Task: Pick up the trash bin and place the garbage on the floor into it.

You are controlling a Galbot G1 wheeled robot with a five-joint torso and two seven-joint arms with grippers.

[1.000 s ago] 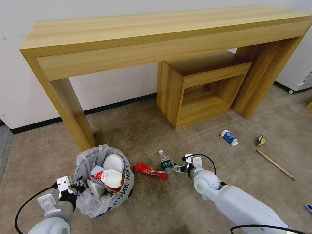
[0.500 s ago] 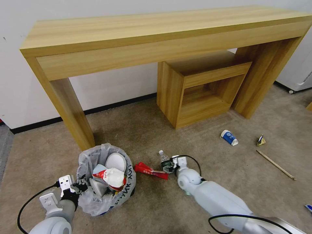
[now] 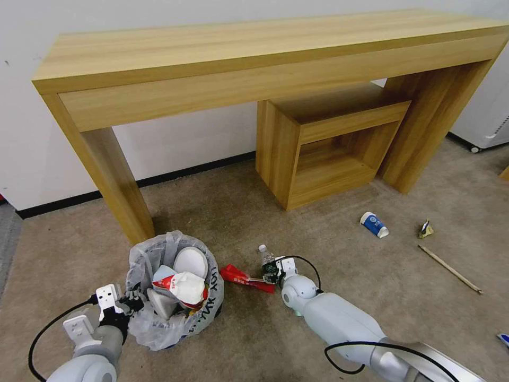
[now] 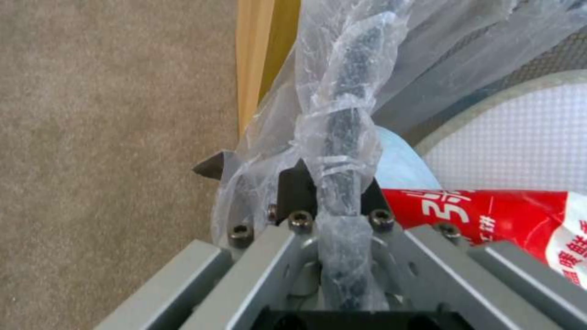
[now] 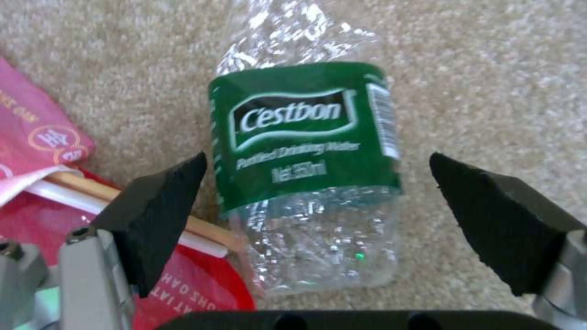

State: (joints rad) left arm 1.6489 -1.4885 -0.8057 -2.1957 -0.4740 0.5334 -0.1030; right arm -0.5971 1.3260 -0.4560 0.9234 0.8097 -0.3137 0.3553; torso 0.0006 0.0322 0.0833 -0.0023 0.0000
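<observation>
The trash bin (image 3: 208,305), black with a crinkled white bag, stands on the beige floor (image 3: 222,223) at the lower left, holding a white slipper (image 3: 188,262) and a red-white wrapper (image 3: 180,286). My left gripper (image 3: 130,305) is shut on its bag-covered rim (image 4: 335,137). A small clear bottle with a green label (image 3: 268,262) (image 5: 306,151) lies on the carpet, and my right gripper (image 3: 272,274) (image 5: 316,160) stands open with one finger on each side of it. A red wrapper (image 3: 246,278) (image 5: 202,284) lies right beside the bottle. Farther right lie a blue-white paper cup (image 3: 374,224), a crumpled scrap (image 3: 426,229) and a wooden stick (image 3: 449,269).
A long wooden table (image 3: 265,48) spans the back; its left leg (image 3: 119,185) stands just behind the bin. A wooden cube shelf (image 3: 328,148) sits under it. A white appliance (image 3: 488,122) stands at the far right. A blue scrap (image 3: 503,338) lies at the right edge.
My right arm has reached left and forward, bringing its open gripper from beside the bottle to around it. The bin has shifted slightly to the right in my left gripper.
</observation>
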